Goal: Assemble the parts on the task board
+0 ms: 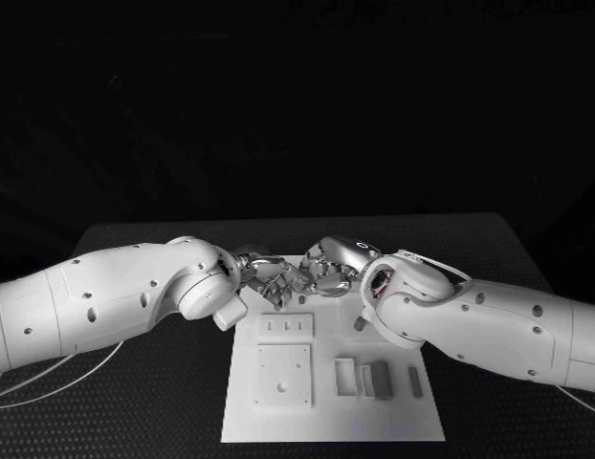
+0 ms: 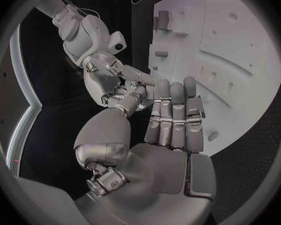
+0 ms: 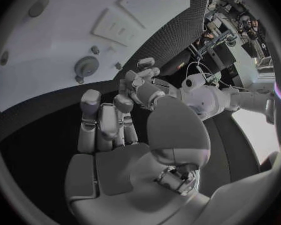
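The white task board [image 1: 332, 406] lies in the middle of the black table. Both hands meet above its far edge. My left hand [image 1: 260, 275] reaches in with its fingers [image 2: 175, 112] curled over the board [image 2: 234, 60]. My right hand [image 1: 329, 272] faces it, and its fingertips [image 2: 125, 92] touch the left thumb. Whether a part sits between them is hidden. The right wrist view shows my right hand [image 3: 106, 122] with nothing in its palm. Grey parts [image 1: 378, 379] lie near the board's front right, and a small peg [image 1: 359, 323] stands behind them.
A square plate [image 1: 284, 375] and a small slotted plate [image 1: 288, 327] sit on the board's left half. A round knob [image 3: 86, 65] rises from the board [image 3: 59, 30] near the right hand. Black table [image 1: 146, 402] lies on both sides.
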`<action>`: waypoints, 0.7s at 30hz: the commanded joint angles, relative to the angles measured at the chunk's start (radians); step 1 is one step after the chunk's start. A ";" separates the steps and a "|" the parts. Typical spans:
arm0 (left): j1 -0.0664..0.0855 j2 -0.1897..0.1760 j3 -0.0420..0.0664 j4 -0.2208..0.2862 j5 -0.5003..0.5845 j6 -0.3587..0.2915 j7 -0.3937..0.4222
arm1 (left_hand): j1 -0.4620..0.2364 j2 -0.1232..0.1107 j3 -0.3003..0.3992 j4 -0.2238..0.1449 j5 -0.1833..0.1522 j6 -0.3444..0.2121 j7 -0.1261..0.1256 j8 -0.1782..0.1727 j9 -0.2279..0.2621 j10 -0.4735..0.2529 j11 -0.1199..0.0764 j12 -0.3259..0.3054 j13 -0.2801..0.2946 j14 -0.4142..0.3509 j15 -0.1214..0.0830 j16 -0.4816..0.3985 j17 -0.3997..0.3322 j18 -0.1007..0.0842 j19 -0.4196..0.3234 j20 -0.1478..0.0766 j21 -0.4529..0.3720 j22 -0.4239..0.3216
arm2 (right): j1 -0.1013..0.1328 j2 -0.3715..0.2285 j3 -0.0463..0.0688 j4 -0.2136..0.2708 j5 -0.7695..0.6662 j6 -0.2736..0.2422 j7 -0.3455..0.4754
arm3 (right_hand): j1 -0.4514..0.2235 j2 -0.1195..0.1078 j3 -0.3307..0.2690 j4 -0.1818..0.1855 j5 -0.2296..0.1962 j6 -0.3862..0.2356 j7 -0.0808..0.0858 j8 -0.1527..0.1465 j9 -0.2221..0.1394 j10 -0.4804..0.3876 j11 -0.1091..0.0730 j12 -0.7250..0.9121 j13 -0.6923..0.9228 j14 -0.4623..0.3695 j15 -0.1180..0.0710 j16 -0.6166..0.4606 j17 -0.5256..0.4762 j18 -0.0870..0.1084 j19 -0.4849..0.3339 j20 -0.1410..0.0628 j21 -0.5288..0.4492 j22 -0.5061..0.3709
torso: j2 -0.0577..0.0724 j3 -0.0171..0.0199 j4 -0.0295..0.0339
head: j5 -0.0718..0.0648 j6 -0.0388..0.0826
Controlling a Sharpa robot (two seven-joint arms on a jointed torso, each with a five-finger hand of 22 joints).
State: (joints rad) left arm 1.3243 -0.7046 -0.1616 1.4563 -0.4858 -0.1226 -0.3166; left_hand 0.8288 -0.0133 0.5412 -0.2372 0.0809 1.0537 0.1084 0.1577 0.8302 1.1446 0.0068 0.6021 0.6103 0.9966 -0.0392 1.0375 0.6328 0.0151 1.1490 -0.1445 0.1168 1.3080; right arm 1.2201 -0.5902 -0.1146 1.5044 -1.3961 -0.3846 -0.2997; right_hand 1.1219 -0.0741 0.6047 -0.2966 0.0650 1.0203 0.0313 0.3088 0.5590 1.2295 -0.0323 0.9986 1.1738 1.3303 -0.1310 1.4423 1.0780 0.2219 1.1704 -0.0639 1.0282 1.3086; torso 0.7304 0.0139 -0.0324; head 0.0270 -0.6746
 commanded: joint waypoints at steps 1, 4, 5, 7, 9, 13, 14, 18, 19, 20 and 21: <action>0.001 0.003 0.001 0.002 0.000 0.010 0.002 | 0.001 -0.004 -0.001 0.005 -0.005 -0.003 -0.001 -0.001 -0.001 -0.003 0.002 -0.005 -0.002 -0.007 -0.001 -0.003 -0.001 -0.005 -0.005 0.005 -0.004 0.016 | -0.002 0.001 0.001 0.006 0.006 0.006 0.004 | -0.010 0.004 0.000 0.004 0.002 0.069 0.045 0.025 0.049 0.005 -0.002 -0.003 0.001 0.005 -0.001 0.004 0.000 0.040 0.001 -0.007 0.002 0.011 | 0.000 -0.0004 -0.0003 | 0.001 -0.001; 0.001 0.004 0.000 0.002 -0.001 0.013 0.002 | 0.003 -0.002 0.000 0.004 -0.004 -0.003 -0.001 -0.001 -0.002 -0.003 0.002 -0.005 -0.002 -0.008 -0.001 -0.003 -0.001 -0.005 -0.004 0.005 -0.005 0.016 | -0.003 0.000 0.001 0.005 0.006 0.006 0.003 | -0.010 0.004 0.000 0.004 0.002 0.069 0.045 0.025 0.049 0.005 -0.002 -0.003 0.001 0.006 -0.001 0.004 0.001 0.040 0.001 -0.007 0.002 0.011 | 0.000 -0.0002 -0.0003 | 0.000 -0.002; 0.001 0.004 0.000 0.003 -0.001 0.015 0.002 | 0.005 -0.001 0.001 0.003 -0.004 -0.002 -0.001 -0.001 -0.003 -0.003 0.002 -0.005 -0.002 -0.008 -0.001 -0.003 -0.001 -0.005 -0.004 0.005 -0.005 0.017 | -0.003 0.000 0.001 0.005 0.006 0.006 0.003 | -0.010 0.004 0.000 0.004 0.002 0.069 0.045 0.025 0.049 0.005 -0.002 -0.003 0.001 0.005 -0.001 0.004 0.001 0.040 0.001 -0.007 0.002 0.011 | 0.000 -0.0001 -0.0001 | 0.000 -0.002; 0.001 0.004 0.000 0.003 -0.002 0.017 0.002 | 0.009 0.001 0.002 0.001 -0.004 -0.001 -0.001 0.000 -0.003 -0.003 0.001 -0.005 -0.002 -0.007 -0.001 -0.002 -0.002 -0.005 -0.004 0.005 -0.005 0.017 | -0.003 0.000 0.002 0.005 0.006 0.006 0.003 | -0.010 0.004 0.000 0.004 0.002 0.069 0.045 0.025 0.049 0.005 -0.002 -0.003 0.001 0.005 -0.001 0.004 0.001 0.040 0.001 -0.007 0.002 0.011 | 0.000 -0.0004 0.0005 | 0.000 -0.003; 0.001 0.004 0.000 0.003 -0.002 0.017 0.003 | 0.020 0.007 0.006 -0.006 0.001 0.001 -0.002 0.001 -0.005 -0.002 0.001 -0.005 -0.002 -0.007 -0.001 -0.002 -0.002 -0.004 -0.003 0.005 -0.006 0.018 | -0.003 0.000 0.002 0.004 0.006 0.007 0.003 | -0.010 0.004 0.000 0.004 0.002 0.069 0.045 0.025 0.049 0.005 -0.002 -0.003 0.001 0.006 -0.001 0.004 0.001 0.040 0.001 -0.007 0.002 0.011 | 0.000 -0.0006 0.0006 | 0.000 -0.003; 0.000 0.005 0.000 0.003 -0.002 0.012 0.008 | 0.037 0.025 0.013 -0.019 0.007 0.005 -0.003 0.003 -0.008 0.000 0.000 -0.005 -0.002 -0.006 -0.001 0.000 -0.004 -0.004 -0.002 0.006 -0.007 0.019 | -0.003 0.000 0.002 0.004 0.006 0.009 0.002 | -0.010 0.004 0.000 0.004 0.002 0.069 0.045 0.025 0.049 0.005 -0.002 -0.003 0.001 0.005 -0.001 0.004 0.001 0.040 0.001 -0.007 0.002 0.011 | 0.000 -0.0006 0.0004 | 0.001 -0.003; 0.000 0.004 0.000 0.003 -0.002 0.011 0.009 | 0.045 0.034 0.016 -0.024 0.009 0.007 -0.004 0.004 -0.009 0.001 0.000 -0.005 -0.002 -0.005 -0.001 0.001 -0.004 -0.004 -0.001 0.006 -0.007 0.019 | -0.003 0.000 0.002 0.004 0.006 0.009 0.001 | -0.010 0.004 0.000 0.004 0.002 0.069 0.045 0.025 0.049 0.005 -0.002 -0.003 0.001 0.005 -0.001 0.004 0.000 0.040 0.001 -0.007 0.002 0.011 | 0.000 -0.0006 0.0004 | 0.001 -0.003; 0.000 0.004 0.000 0.002 -0.002 0.005 0.017 | 0.065 0.058 0.021 -0.040 0.012 0.014 -0.007 0.008 -0.011 0.006 -0.002 -0.005 -0.002 -0.002 -0.001 0.003 -0.006 -0.004 0.003 0.006 -0.007 0.020 | -0.003 0.000 0.002 0.004 0.011 0.014 0.003 | -0.010 0.004 0.000 0.004 0.002 0.069 0.045 0.025 0.049 0.005 -0.002 -0.003 0.001 0.005 -0.001 0.004 0.001 0.040 0.001 -0.007 0.002 0.011 | 0.000 -0.0009 0.0004 | 0.001 -0.004; -0.001 0.004 0.000 0.002 -0.002 -0.004 0.023 | 0.072 0.069 0.024 -0.044 0.013 0.017 -0.008 0.010 -0.011 0.008 -0.003 -0.005 -0.002 -0.001 -0.001 0.004 -0.006 -0.004 0.004 0.006 -0.007 0.020 | -0.003 0.000 0.002 0.004 0.014 0.016 0.004 | -0.010 0.004 0.000 0.004 0.002 0.069 0.045 0.025 0.049 0.005 -0.002 -0.003 0.001 0.005 -0.001 0.004 0.001 0.040 0.001 -0.007 0.002 0.011 | 0.000 -0.0010 0.0004 | 0.001 -0.004; -0.002 0.004 0.000 0.002 -0.002 -0.011 0.028 | 0.082 0.082 0.028 -0.048 0.014 0.022 -0.010 0.014 -0.010 0.011 -0.004 -0.004 -0.002 0.001 -0.002 0.005 -0.006 -0.004 0.006 0.006 -0.007 0.020 | -0.004 -0.001 0.002 0.005 0.015 0.017 0.004 | -0.010 0.004 0.000 0.004 0.002 0.069 0.045 0.025 0.049 0.005 -0.002 -0.003 0.001 0.005 -0.001 0.004 0.001 0.040 0.001 -0.007 0.002 0.011 | -0.001 -0.0009 0.0004 | 0.001 -0.005; -0.002 0.004 0.000 0.000 -0.002 -0.013 0.030 | 0.108 0.079 0.058 -0.042 -0.006 0.030 -0.015 0.021 -0.009 0.018 -0.008 -0.005 -0.004 0.007 -0.004 0.007 -0.008 -0.003 0.013 0.004 -0.006 0.020 | -0.004 -0.002 0.002 0.006 0.015 0.018 0.004 | -0.010 0.004 0.000 0.004 0.002 0.069 0.045 0.025 0.049 0.005 -0.002 -0.003 0.001 0.005 -0.001 0.004 0.000 0.040 0.001 -0.007 0.002 0.011 | -0.001 -0.0007 0.0002 | 0.001 -0.004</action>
State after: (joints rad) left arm 1.3234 -0.7032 -0.1618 1.4564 -0.4880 -0.1233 -0.3136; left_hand 0.9099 0.0484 0.5866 -0.2801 0.0769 1.0777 0.0932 0.1715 0.8165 1.1531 0.0027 0.6021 0.6072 0.9992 -0.0410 1.0375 0.6251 0.0149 1.1532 -0.1373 0.1127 1.3077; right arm 1.2170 -0.5915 -0.1133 1.5056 -1.3865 -0.3815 -0.3017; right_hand 1.1155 -0.0735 0.6045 -0.2968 0.0649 1.0203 0.0313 0.3088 0.5591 1.2294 -0.0323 0.9986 1.1738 1.3294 -0.1301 1.4423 1.0791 0.2220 1.1719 -0.0622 1.0282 1.3086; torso 0.7299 0.0128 -0.0319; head 0.0284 -0.6782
